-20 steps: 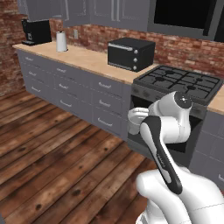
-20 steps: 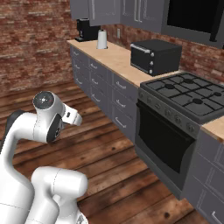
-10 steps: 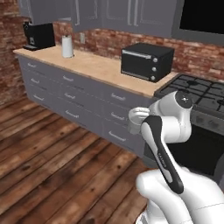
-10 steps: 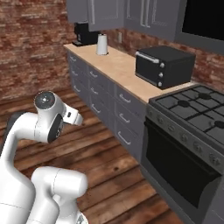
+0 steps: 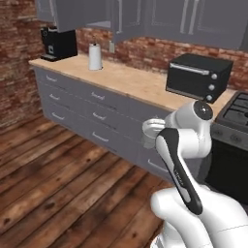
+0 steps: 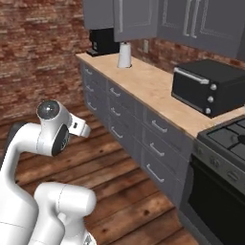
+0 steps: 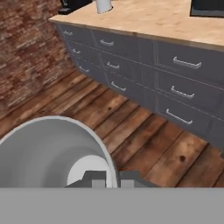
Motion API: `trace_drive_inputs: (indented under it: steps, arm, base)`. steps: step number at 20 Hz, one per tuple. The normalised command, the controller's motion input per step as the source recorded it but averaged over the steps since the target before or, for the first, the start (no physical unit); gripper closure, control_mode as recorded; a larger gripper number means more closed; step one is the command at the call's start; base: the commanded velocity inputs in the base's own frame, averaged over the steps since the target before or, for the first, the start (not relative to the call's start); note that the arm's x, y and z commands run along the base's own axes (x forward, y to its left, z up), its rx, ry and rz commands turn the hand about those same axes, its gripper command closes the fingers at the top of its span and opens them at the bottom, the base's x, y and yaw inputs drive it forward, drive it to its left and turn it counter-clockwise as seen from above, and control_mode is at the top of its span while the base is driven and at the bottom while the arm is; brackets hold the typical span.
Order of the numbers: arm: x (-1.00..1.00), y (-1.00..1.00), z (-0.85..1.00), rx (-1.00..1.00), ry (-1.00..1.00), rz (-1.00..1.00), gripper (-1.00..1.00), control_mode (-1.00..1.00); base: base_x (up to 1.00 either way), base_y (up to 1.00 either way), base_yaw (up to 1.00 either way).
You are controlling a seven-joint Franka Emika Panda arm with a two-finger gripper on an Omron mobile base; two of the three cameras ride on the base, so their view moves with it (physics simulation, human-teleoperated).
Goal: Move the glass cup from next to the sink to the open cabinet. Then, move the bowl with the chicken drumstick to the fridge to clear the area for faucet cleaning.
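My gripper (image 7: 109, 178) is shut on the glass cup (image 7: 48, 153), with its rim pinched between the two dark fingertips (image 7: 94, 177); the pale cup looms large at the lower left of the hand view. From the left base camera the glass cup (image 5: 153, 130) is held up in front of the folded white arm, level with the grey drawers. Above the far counter an upper cabinet (image 5: 102, 22) appears to stand open. The sink, faucet, bowl, chicken drumstick and fridge are out of view.
A long wooden counter (image 5: 131, 80) over grey drawers carries a black coffee machine (image 5: 58, 43), a paper towel roll (image 5: 95, 56) and a black toaster oven (image 5: 197, 77). A stove (image 6: 225, 139) stands at the right. Wooden floor (image 5: 53, 174) spreads out on the left.
The whole scene has slid to the right as the base drives along the counter; the coffee machine and paper towel roll are nearer. The arm keeps its pose, with the cup still held.
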Motion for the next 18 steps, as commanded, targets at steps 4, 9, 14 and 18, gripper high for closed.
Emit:
trace_drive_inputs:
  steps: [4,9,14,18]
  arm:
    - [0.00,0.00,0.00,0.00,0.00,0.00,1.00,1.00]
    - [0.00,0.00,0.00,0.00,0.00,0.00,1.00,1.00]
    - [0.00,0.00,0.00,0.00,0.00,0.00,1.00,1.00]
    - [0.00,0.00,0.00,0.00,0.00,0.00,1.00,1.00]
  base:
    - [1.00,0.04,-0.03]
    - [1.00,-0.02,-0.05]
    - [1.00,0.35,-0.10]
    - [1.00,0.42,-0.16]
